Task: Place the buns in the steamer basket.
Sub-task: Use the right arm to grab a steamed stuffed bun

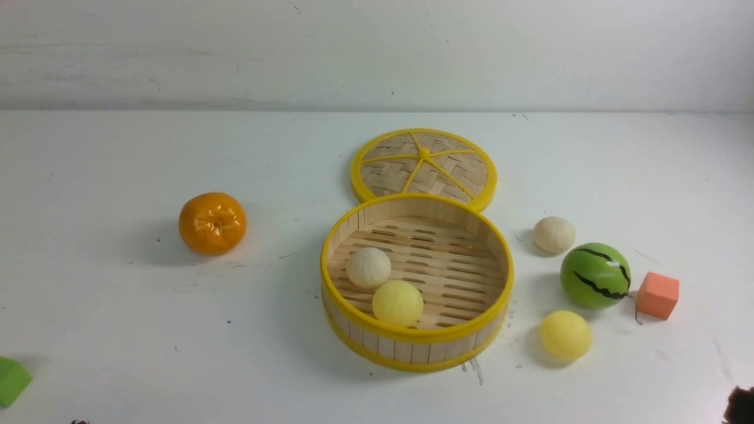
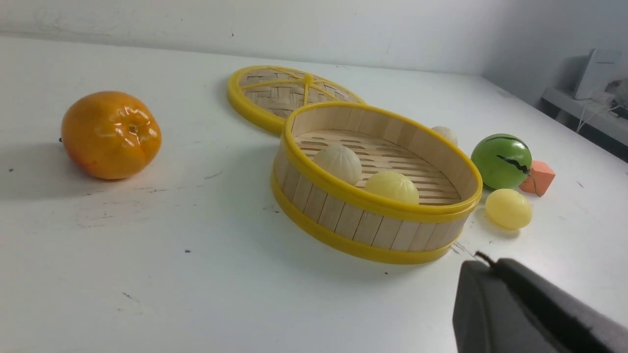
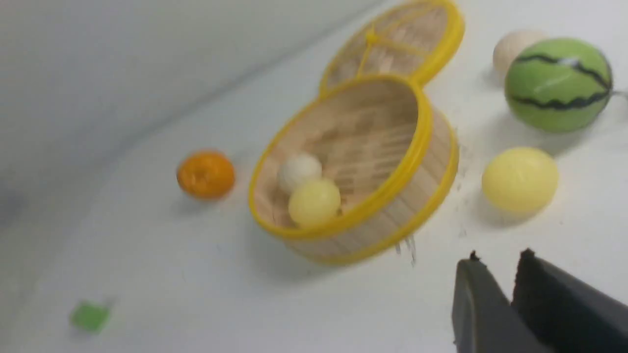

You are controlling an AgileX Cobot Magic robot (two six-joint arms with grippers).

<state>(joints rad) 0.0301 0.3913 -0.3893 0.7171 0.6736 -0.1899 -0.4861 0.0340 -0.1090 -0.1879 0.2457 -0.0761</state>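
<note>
On the table (image 1: 118, 330): one basket (image 1: 412, 337) at centre, with one lid (image 1: 424, 162) lying flat just behind it. One orange (image 1: 212, 224) sits well left and one melon ball (image 1: 595, 275) right. Four buns counted: one white (image 1: 368, 267) and one yellow (image 1: 397, 302) side by side inside the basket; one white (image 1: 554, 235) and one yellow (image 1: 565, 335) outside, to its right. One orange cube (image 1: 658, 295); one green block (image 1: 10, 380). Left gripper (image 2: 485, 262) clamped closed, empty; right gripper (image 3: 498, 260) tips slightly parted, empty.

The basket (image 1: 412, 350) looks like pale bamboo strips with shiny yellow plastic rims, and the lid (image 1: 424, 162) is woven bamboo. The orange (image 1: 212, 224) is super glossy, the watermelon ball (image 1: 595, 275) too. The off-white bun (image 1: 554, 235) looks matt, the yellow bun (image 1: 565, 334) smooth. The table (image 1: 118, 330) is scuffed matt white.
</note>
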